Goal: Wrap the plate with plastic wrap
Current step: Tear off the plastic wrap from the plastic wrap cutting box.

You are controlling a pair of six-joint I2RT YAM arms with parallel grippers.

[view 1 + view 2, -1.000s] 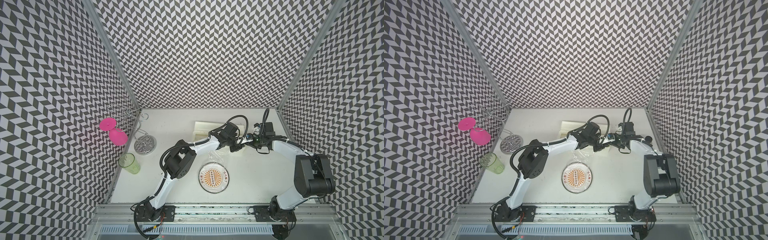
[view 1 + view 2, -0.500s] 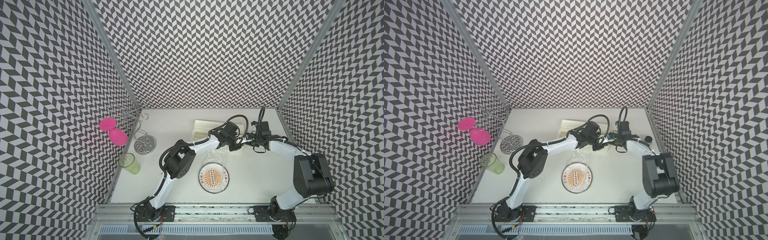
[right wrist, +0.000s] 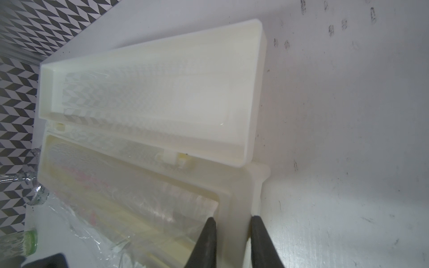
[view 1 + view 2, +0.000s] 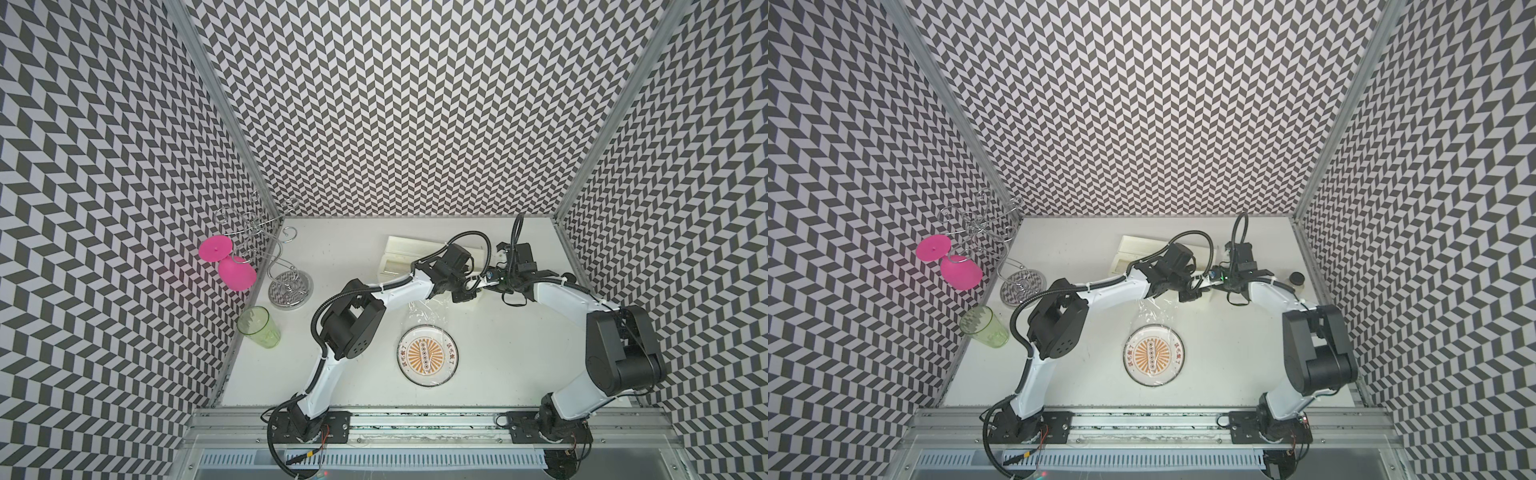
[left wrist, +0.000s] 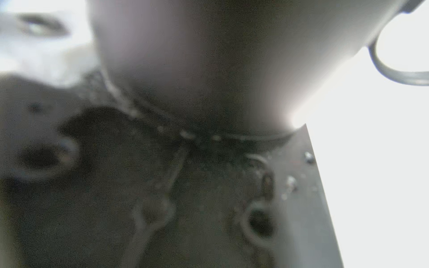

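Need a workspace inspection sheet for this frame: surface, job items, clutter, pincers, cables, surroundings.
Surface: white tabletop, dark scuffs.
Job's things: plate lies flat near the front. The plastic wrap runs as a crinkled sheet from the open dispenser box toward the plate's far rim.
Clutter: green tumbler; wire stand with pink glasses hanging, both by the left wall.
Grippers: left pincer shut, at the box's right end; hold on the film unclear. Right pincer closed on the box's end wall.
Cables: black loops arch over both wrists.
Surroundings: chevron walls on three sides; metal rail in front.
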